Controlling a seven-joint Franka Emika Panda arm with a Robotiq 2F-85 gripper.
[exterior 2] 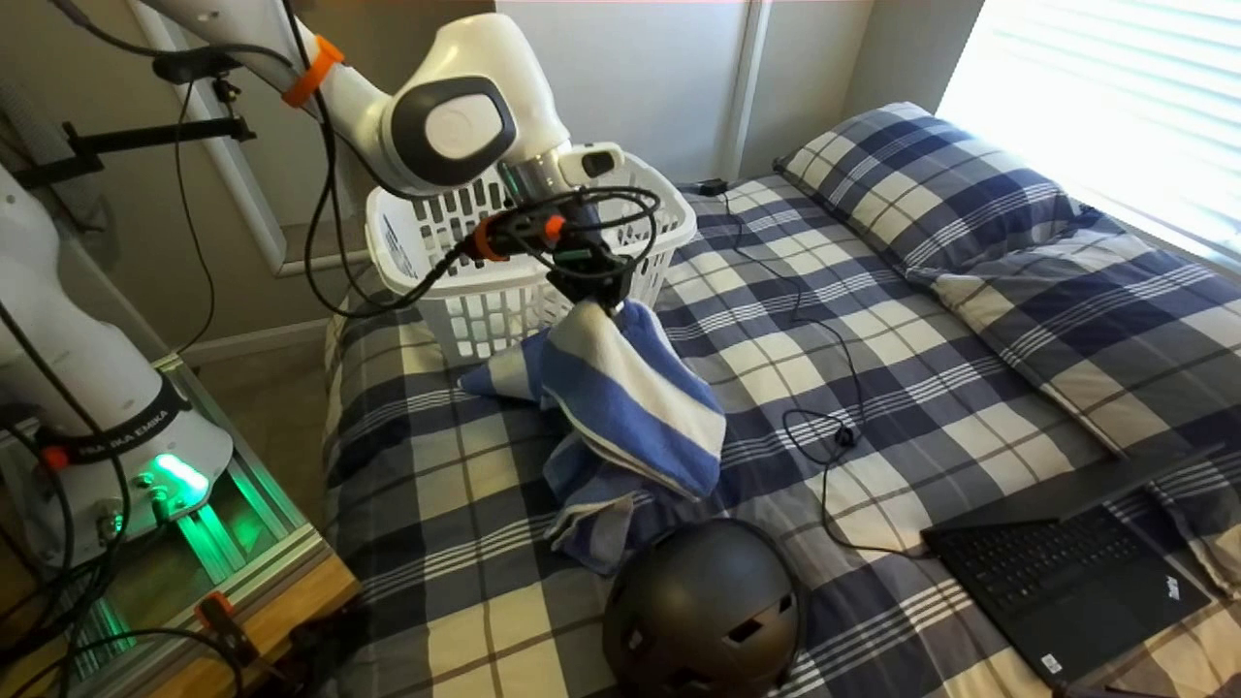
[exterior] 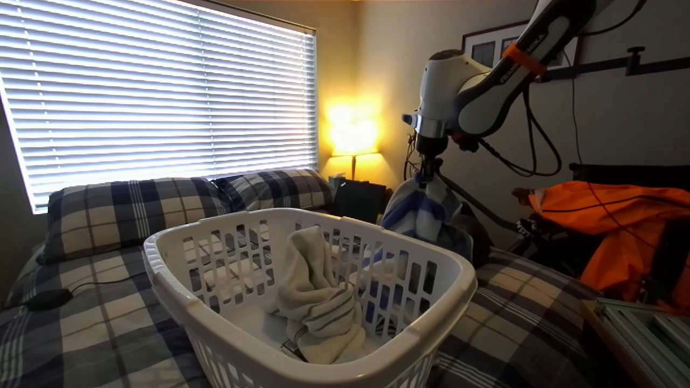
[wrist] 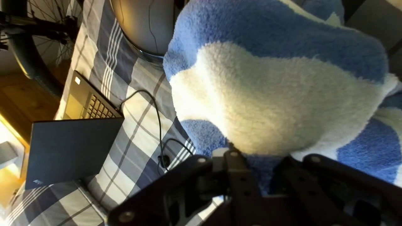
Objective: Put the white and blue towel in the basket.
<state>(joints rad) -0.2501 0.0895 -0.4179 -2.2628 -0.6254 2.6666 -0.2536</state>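
Observation:
The white and blue striped towel (exterior: 423, 207) hangs bunched from my gripper (exterior: 428, 175); it also shows in an exterior view (exterior 2: 645, 397). My gripper (exterior 2: 603, 291) is shut on the towel's top part, and the lower folds reach down close to the bed; whether they touch it I cannot tell. In the wrist view the towel (wrist: 282, 103) fills the space ahead of the fingers (wrist: 259, 163), with blue cloth between them. The white basket (exterior: 318, 371) stands on the bed beside the towel; it also shows in an exterior view (exterior 2: 494, 315), behind the gripper.
A cream towel with grey stripes (exterior: 323, 307) lies in the basket. A dark helmet (exterior 2: 703, 611) sits close to the hanging towel. An open laptop (exterior 2: 1076, 582), a black cable (exterior 2: 824, 475) and pillows (exterior 2: 931, 194) are on the plaid bed.

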